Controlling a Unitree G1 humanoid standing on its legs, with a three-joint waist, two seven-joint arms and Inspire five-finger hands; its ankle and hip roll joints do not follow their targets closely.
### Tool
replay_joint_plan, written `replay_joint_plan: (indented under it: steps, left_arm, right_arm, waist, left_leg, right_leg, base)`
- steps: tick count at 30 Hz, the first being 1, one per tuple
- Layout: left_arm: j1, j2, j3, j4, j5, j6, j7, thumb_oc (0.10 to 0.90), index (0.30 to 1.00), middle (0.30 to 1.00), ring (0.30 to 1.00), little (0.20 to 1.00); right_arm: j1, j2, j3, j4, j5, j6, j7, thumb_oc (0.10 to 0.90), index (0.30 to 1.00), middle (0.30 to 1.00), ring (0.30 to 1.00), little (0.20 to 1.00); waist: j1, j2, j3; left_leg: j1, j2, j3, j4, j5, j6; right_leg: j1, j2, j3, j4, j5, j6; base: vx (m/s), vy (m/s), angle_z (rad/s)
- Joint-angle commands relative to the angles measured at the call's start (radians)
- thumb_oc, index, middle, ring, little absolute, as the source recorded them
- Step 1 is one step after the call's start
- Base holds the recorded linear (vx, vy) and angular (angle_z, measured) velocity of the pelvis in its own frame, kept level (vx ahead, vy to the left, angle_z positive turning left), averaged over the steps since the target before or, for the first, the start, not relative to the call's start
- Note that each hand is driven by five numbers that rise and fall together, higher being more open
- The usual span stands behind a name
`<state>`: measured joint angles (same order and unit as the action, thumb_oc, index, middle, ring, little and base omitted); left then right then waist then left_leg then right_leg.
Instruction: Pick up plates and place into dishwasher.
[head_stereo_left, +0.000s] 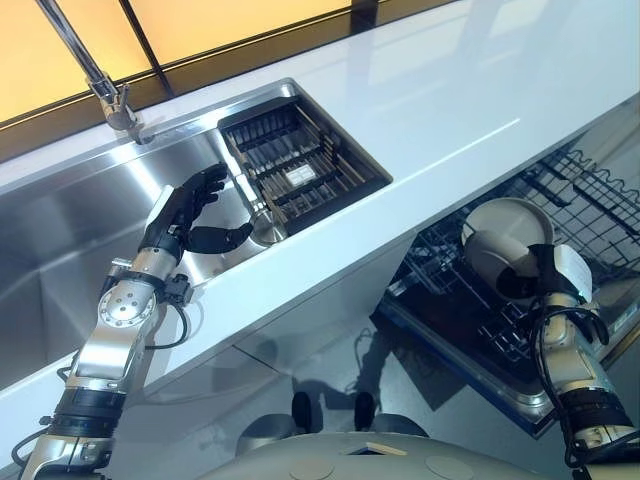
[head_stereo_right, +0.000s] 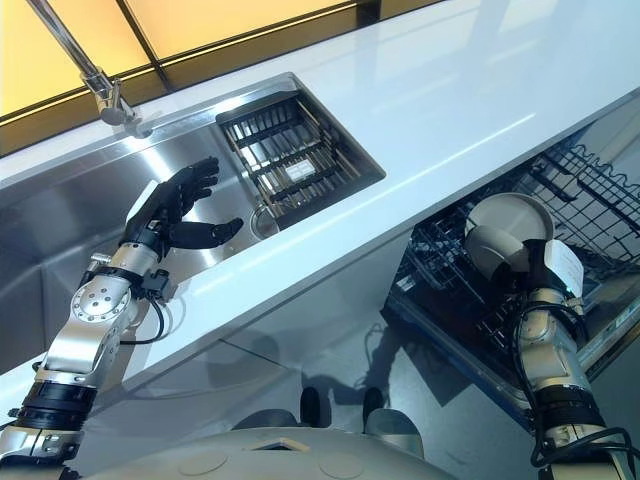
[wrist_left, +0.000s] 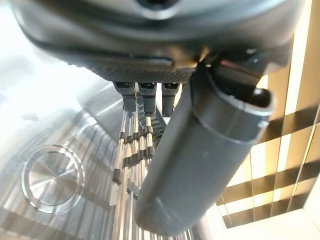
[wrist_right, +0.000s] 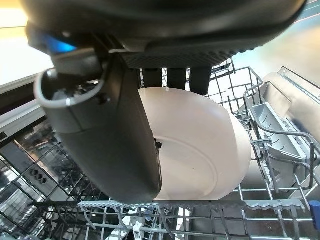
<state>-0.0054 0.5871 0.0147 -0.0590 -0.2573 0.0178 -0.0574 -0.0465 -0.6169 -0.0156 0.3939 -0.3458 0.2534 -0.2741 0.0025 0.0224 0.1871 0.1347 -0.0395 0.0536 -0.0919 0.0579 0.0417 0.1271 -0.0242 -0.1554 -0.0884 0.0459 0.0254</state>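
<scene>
Dishwasher rack (head_stereo_left: 590, 200), the black wire lower basket pulled out below the desk (head_stereo_left: 450, 110), lies directly under the right hand (head_stereo_left: 545, 270), whose thumb and fingers pinch a white plate (head_stereo_left: 505, 250) held on edge, already resting on the wires. Judging by that, the plate has only to be let go. The left hand (head_stereo_left: 185, 215) hangs over the steel sink (head_stereo_left: 60, 230), fingers spread and holding nothing.

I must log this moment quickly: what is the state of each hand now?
Left hand: open, holding nothing, over the sink.
Right hand: shut on a white plate, above the dishwasher rack.
</scene>
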Motion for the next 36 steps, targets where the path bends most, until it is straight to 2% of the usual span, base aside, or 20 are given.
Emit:
replay_joint_plan:
  steps: [1,2,9,14,17,23,26,28,32,36]
  left_arm:
    - [-0.065,0.009,0.035,-0.045,-0.028,-0.108,0.02,0.8,0.9,0.9,0.9,0.9]
    - [-0.063,0.007,0.036,-0.048,-0.027,-0.108,0.02,0.8,0.9,0.9,0.9,0.9]
    - [-0.056,0.006,0.033,-0.054,-0.03,-0.105,0.027,0.8,0.9,0.9,0.9,0.9]
    - [-0.06,0.006,0.033,-0.055,-0.035,-0.096,0.042,0.8,0.9,0.9,0.9,0.9]
    - [-0.062,0.006,0.034,-0.057,-0.038,-0.087,0.045,0.8,0.9,0.9,0.9,0.9]
    - [-0.058,0.013,0.048,-0.08,-0.053,-0.06,0.04,0.8,0.9,0.9,0.9,0.9]
    - [-0.059,0.021,0.054,-0.095,-0.058,-0.039,0.037,0.8,0.9,0.9,0.9,0.9]
    - [-0.055,0.024,0.059,-0.098,-0.061,-0.04,0.035,0.8,0.9,0.9,0.9,0.9]
    - [-0.033,0.019,0.082,-0.092,-0.058,-0.058,0.03,0.8,0.9,0.9,0.9,0.9]
    - [0.005,0.017,0.112,-0.084,-0.06,-0.087,0.029,0.8,0.9,0.9,0.9,0.9]
  right_arm:
    - [-0.075,-0.009,0.081,-0.069,-0.012,-0.037,0.034,0.627,0.752,0.752,0.752,0.727]
    - [-0.074,-0.004,0.084,-0.096,-0.003,-0.037,0.042,0.8,0.9,0.9,0.9,0.9]
    - [-0.063,-0.014,0.048,-0.305,0.133,-0.091,0.058,0.8,0.9,0.9,0.9,0.9]
    - [-0.046,-0.02,-0.015,-0.459,0.23,-0.18,0.024,0.8,0.9,0.9,0.9,0.9]
    - [-0.03,-0.022,-0.054,-0.514,0.208,-0.234,-0.022,0.8,0.9,0.9,0.9,0.9]
    - [-0.003,-0.046,-0.137,-0.588,0.122,-0.268,-0.123,0.8,0.9,0.9,0.9,0.9]
    - [0.006,-0.062,-0.175,-0.617,0.149,-0.28,-0.144,0.8,0.9,0.9,0.9,0.9]
    - [0.015,-0.061,-0.198,-0.64,0.205,-0.292,-0.14,0.8,0.9,0.9,0.9,0.9]
    - [0.067,-0.01,-0.25,-0.663,0.425,-0.34,-0.12,0.8,0.9,0.9,0.9,0.9]
    - [0.14,0.053,-0.309,-0.642,0.548,-0.411,-0.178,0.8,0.9,0.9,0.9,0.9]
  waist:
    - [0.019,-0.008,-0.024]
    - [0.018,-0.008,-0.022]
    - [0.004,-0.01,-0.013]
    - [-0.013,-0.01,-0.014]
    - [-0.023,-0.01,-0.015]
    - [-0.038,-0.011,-0.021]
    - [-0.045,-0.012,-0.026]
    - [-0.051,-0.012,-0.028]
    - [-0.069,-0.011,-0.033]
    - [-0.088,-0.007,-0.035]
  left_leg:
    - [0.012,-0.044,0.003,0.006,-0.107,-0.013]
    - [0.012,-0.044,0.003,0.007,-0.107,-0.013]
    - [0.018,-0.042,0.007,0.009,-0.108,-0.007]
    - [0.02,-0.041,0.017,0.012,-0.113,-0.003]
    - [0.022,-0.041,0.025,0.014,-0.116,0.0]
    - [0.018,-0.039,0.044,0.018,-0.114,0.003]
    - [0.021,-0.039,0.054,0.018,-0.116,0.003]
    - [0.021,-0.039,0.059,0.019,-0.118,0.004]
    - [0.021,-0.04,0.074,0.019,-0.121,0.004]
    - [0.027,-0.042,0.085,0.015,-0.132,0.006]
  right_leg:
    - [-0.043,-0.007,-0.029,0.127,-0.098,0.095]
    - [-0.043,-0.008,-0.03,0.129,-0.098,0.096]
    - [-0.046,-0.007,-0.025,0.144,-0.102,0.098]
    - [-0.051,-0.004,-0.016,0.157,-0.111,0.1]
    - [-0.054,-0.003,-0.01,0.164,-0.116,0.101]
    - [-0.063,0.0,0.003,0.169,-0.109,0.102]
    - [-0.062,0.001,0.008,0.167,-0.108,0.103]
    - [-0.063,0.002,0.014,0.168,-0.109,0.103]
    - [-0.072,0.003,0.025,0.171,-0.109,0.104]
    - [-0.074,0.003,0.035,0.173,-0.118,0.11]
  base:
    - [0.0,0.0,0.0]
    - [0.0,0.0,0.0]
    - [0.0,0.0,0.0]
    - [0.0,0.004,-0.04]
    - [0.0,0.003,-0.02]
    - [-0.02,0.002,-0.03]
    - [-0.02,0.004,-0.13]
    - [0.01,0.011,-0.12]
    - [-0.02,0.018,-0.06]
    - [0.01,0.029,-0.14]
